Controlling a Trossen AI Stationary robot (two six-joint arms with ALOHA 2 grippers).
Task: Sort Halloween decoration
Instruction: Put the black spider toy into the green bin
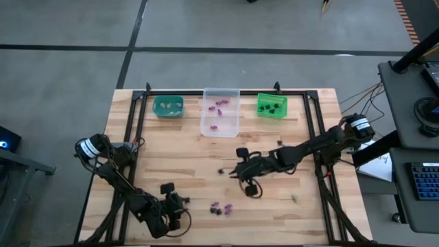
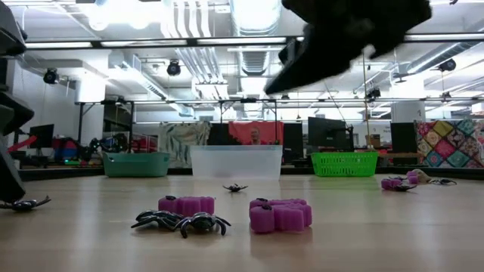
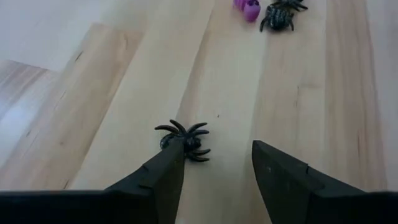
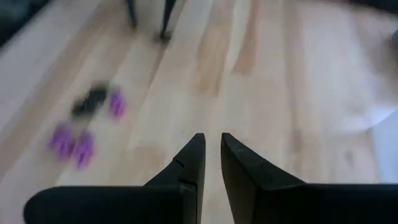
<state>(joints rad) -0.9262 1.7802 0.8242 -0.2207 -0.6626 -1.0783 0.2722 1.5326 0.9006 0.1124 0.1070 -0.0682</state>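
table (image 1: 178, 161) was the biggest thing going, pale wood planks, with three bins lined up along the far edge: teal bin (image 1: 168, 106) with a few pale bits inside, clear bin (image 1: 220, 122) with purple pieces, green bin (image 1: 271, 106) with black ones. so sorting looked partly done, colours already matched to bins.

left gripper (image 3: 217, 163) sat low near the front-left corner, fingers spread apart, hovering right over a black spider (image 3: 185, 138). spider was lying flat on the wood, tucked against the tip of one finger, not pinched by anything. looked like the approach step of a pick, honestly. next move would probably call for nudging sideways so the spider sits between both fingers, dropping down, squeezing, then hauling it over to the green bin.

right gripper (image 4: 209, 149) hung mid-table, fingers nearly pressed together with only a thin gap, nothing visible between them. seemed to be on the move.

leftover trinkets: little cluster near the front middle, purple pieces (image 2: 280, 214) touching or right beside two more black spiders (image 2: 181, 221), plus one lone spider (image 2: 235, 187) further back toward the clear bin. couple more purple bits (image 2: 393, 182) off to one side in the low view. plenty left to sort.
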